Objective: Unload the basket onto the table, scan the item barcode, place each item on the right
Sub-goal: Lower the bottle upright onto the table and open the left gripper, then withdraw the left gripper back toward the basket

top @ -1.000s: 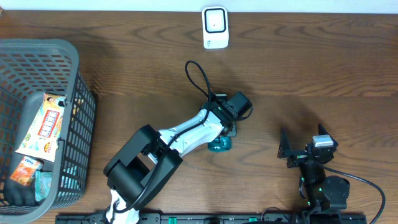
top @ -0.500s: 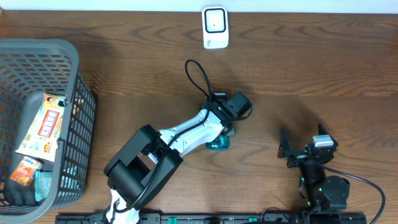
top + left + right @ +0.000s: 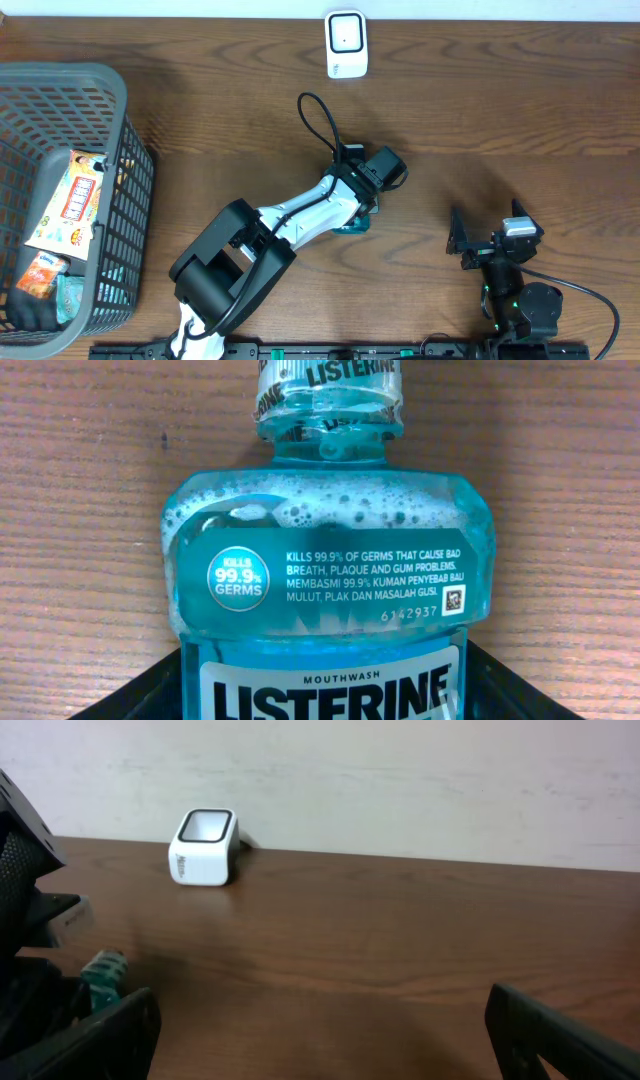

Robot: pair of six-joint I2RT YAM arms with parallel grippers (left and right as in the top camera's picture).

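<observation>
- Left pincer [image 3: 327, 682]: partly spread and clamped on a mouthwash bottle [image 3: 325, 560]. Its matte black fingers [image 3: 140, 695] press the bottle's two flat sides low on the body.
- Bottle: clear plastic with a broad body, squared shoulders and a narrow neck. The liquid inside is teal-blue, with a band of foam bubbles under the shoulders. It lies lengthwise away from the pincer, label side up.
- Label: a glossy blue strip with white print, a round "99.9%" badge and a tiny square code at its right end. A printed shrink band [image 3: 328, 380] wraps the neck. No striped barcode shows on this face.
- Beneath: a wooden table [image 3: 80, 510] with a brown, fine straight grain and a matte finish.
- Overhead, only a sliver of teal shows under the pincer. A black cable [image 3: 318, 125] loops just beyond it.
- Farther ahead, well apart: the scanner [image 3: 346, 44], a small white rounded box with a dark window.
- Far to the pincer's left: a grey plastic lattice basket [image 3: 110, 90] holding colourful flat packets [image 3: 72, 200].
- Off to its right, well apart: the right pincer [image 3: 320, 1010], jaws spread wide and gripping nothing.
</observation>
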